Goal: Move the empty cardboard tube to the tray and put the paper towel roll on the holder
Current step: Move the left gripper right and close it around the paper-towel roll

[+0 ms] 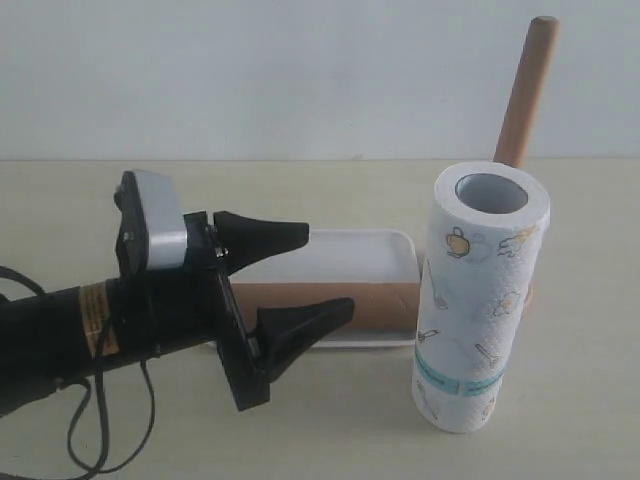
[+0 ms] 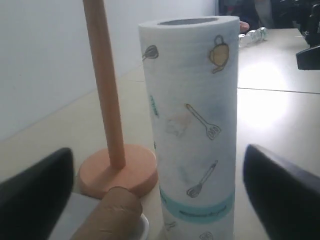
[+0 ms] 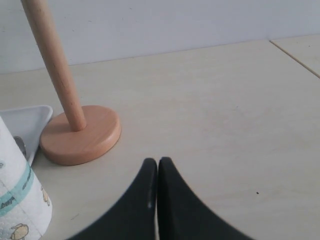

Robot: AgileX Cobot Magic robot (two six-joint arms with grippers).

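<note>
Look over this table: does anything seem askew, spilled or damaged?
Nothing is spilled or damaged. One oddity: the cardboard tube lies in the tray, and its end seems to ride on the rim, close beside the upright paper towel roll.

Looks like lab bench — plain beige table [image 1: 590, 430], blank white wall [image 1: 250, 70], dark equipment [image 2: 280, 12] beyond.

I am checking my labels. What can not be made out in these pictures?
- Exterior view: the base of the holder is mostly hidden behind the paper towel roll.
- Exterior view: the left gripper covers the left end of the empty cardboard tube and part of the tray.
- The right gripper is outside the exterior view; its wrist view shows only fingertips.
</note>
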